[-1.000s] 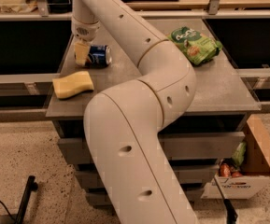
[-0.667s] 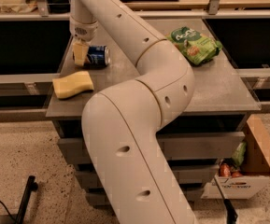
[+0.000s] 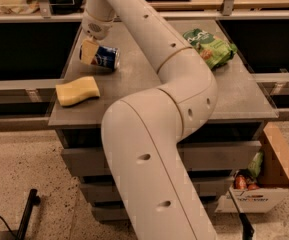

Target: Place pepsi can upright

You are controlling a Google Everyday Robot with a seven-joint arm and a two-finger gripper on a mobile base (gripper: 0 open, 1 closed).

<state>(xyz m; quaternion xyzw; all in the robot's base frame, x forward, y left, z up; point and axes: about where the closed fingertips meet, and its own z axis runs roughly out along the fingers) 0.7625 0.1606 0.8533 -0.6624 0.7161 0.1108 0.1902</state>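
Blue cylindrical metal pepsi can (image 3: 107, 58) lies sideways on the grey surface (image 3: 76, 115), cream gripper (image 3: 91, 53) clamped around one end.

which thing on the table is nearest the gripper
The pepsi can, on its side right at the gripper; the yellow sponge and green snack bag lie farther off.

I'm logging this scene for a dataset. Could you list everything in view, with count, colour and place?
can: one, blue, lying on its side, table's far left
sponge: one, yellow, table's front left, apart from the can
snack bag: one, green, table's far right
table: one, grey, centre
cardboard box: one, brown, on the floor at lower right, packets inside
arm: one, white, reaching from the foreground across the table
gripper: one, at the can's left end
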